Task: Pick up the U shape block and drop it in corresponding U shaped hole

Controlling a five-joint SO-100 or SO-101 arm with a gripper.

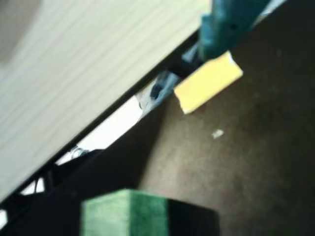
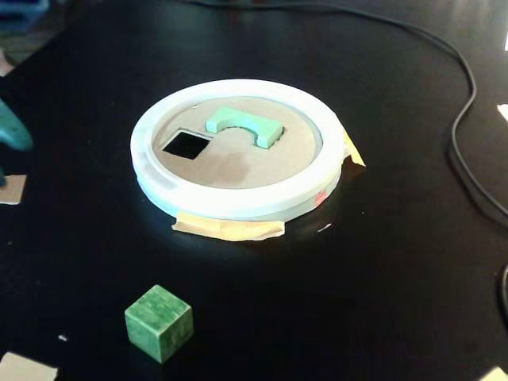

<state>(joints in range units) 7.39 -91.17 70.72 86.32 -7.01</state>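
The U shape block (image 2: 242,125) is mint green and lies on the brown lid of a white round container (image 2: 238,198), beside a square hole (image 2: 186,144). It stands proud of the lid; I cannot tell whether it sits in a hole. Only a teal part of my gripper (image 2: 12,127) shows at the left edge of the fixed view, far from the container. In the wrist view one teal finger (image 1: 216,34) hangs over a tan tape piece (image 1: 206,82). Nothing shows in the gripper.
A dark green cube (image 2: 159,322) stands on the black mat in front of the container; it also shows in the wrist view (image 1: 128,214). A black cable (image 2: 464,119) curves along the right. Tape scraps (image 2: 12,189) lie at the mat's edges. Pale wood (image 1: 88,73) lies beyond the mat.
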